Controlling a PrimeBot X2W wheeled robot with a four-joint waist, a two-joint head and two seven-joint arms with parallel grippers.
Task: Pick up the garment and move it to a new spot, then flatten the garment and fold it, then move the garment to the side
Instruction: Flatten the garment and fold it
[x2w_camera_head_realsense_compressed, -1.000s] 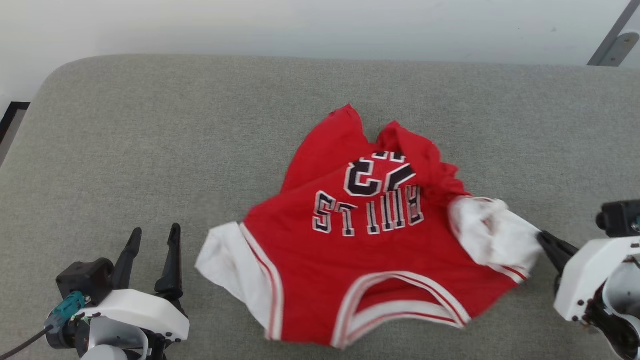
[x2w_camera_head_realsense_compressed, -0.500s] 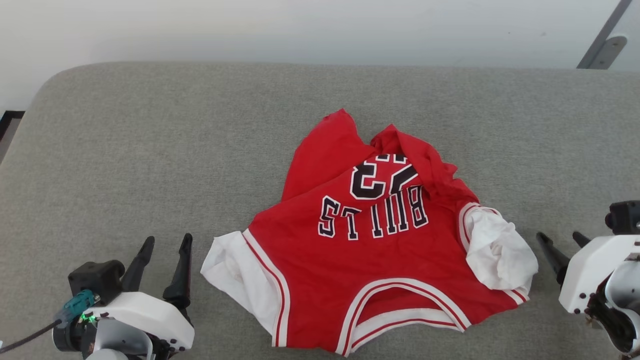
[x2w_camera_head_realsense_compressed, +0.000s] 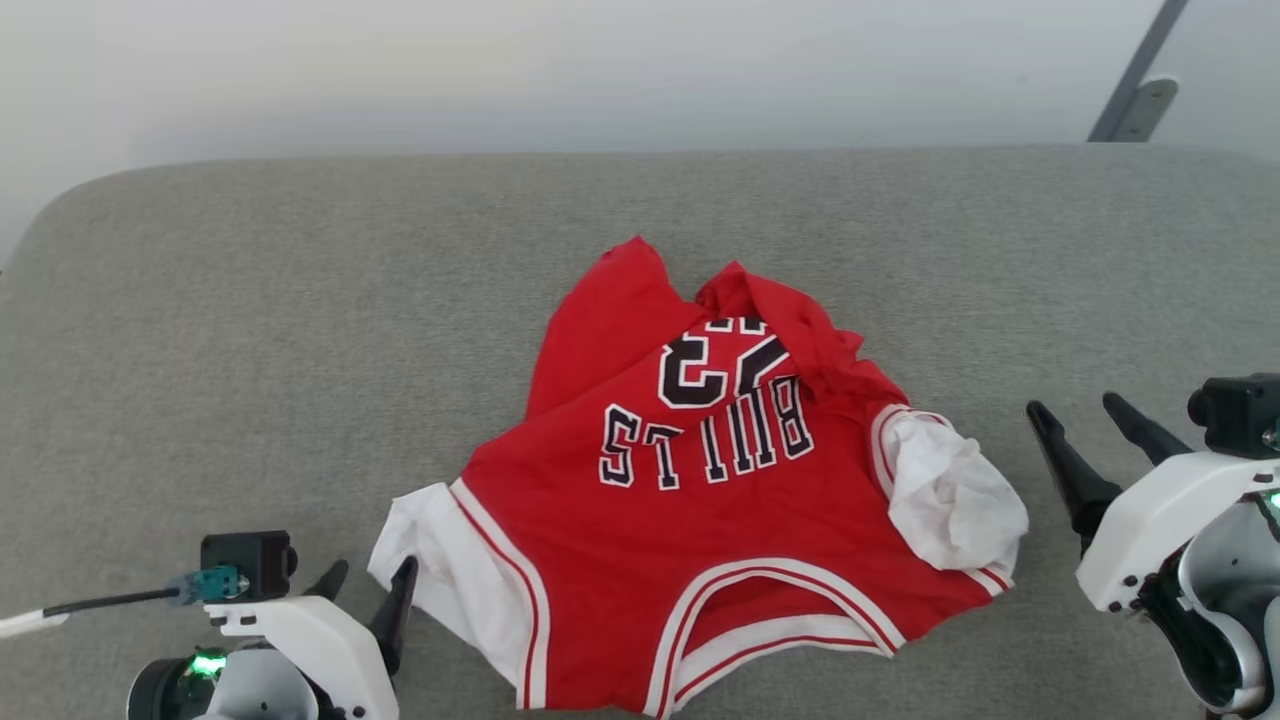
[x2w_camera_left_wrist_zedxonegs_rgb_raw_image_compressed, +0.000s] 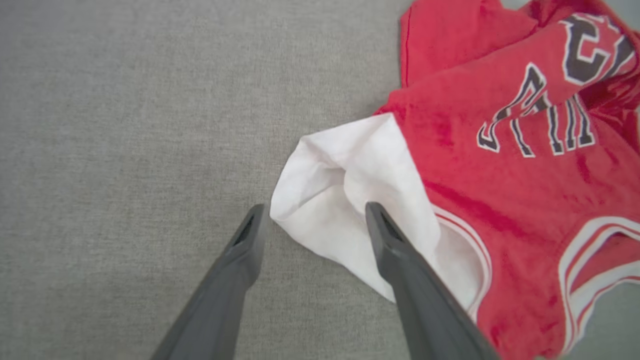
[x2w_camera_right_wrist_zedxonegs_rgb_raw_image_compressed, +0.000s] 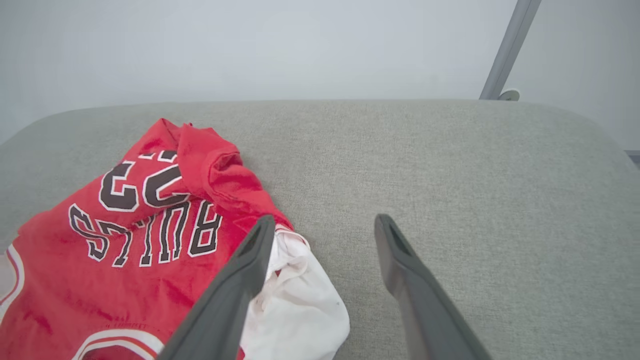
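Nearest, at 7 o'clock in the head view, the left gripper (x2w_camera_head_realsense_compressed: 370, 580) hangs with jaws wide. One finger is over the edge of the left sleeve (x2w_camera_left_wrist_zedxonegs_rgb_raw_image_compressed: 340, 165) and the other over bare cushion (x2w_camera_head_realsense_compressed: 250, 350). I judge it is set to pinch that sleeve; whether it touches the cloth I cannot tell. At 4 o'clock the right gripper (x2w_camera_head_realsense_compressed: 1072, 405) is just as wide and empty. It sits just beside the right sleeve (x2w_camera_head_realsense_compressed: 950, 490) but apart from it, probably placed so both arms can draw the cloth flat from opposite sides.

The shirt (x2w_camera_head_realsense_compressed: 700, 520) lies mid-cushion, with the collar (x2w_camera_head_realsense_compressed: 790, 570) toward 6 o'clock and the hem toward 12. It is limp, soft red fabric with white sleeves. The left sleeve lies fairly flat with an open cuff, and the right is bunched into a lump. Red-and-white striped trim curves round the collar. At 1 o'clock the hem is folded over, hiding part of the dark, white-outlined print (x2w_camera_head_realsense_compressed: 700, 440), so flattening looks not yet done.

Beyond that, the cushion is a coarse grey weave with rounded corners. Behind it are a smooth pale wall (x2w_camera_head_realsense_compressed: 600, 70) and, at 1 o'clock, a slanted metal bar (x2w_camera_head_realsense_compressed: 1135, 80).
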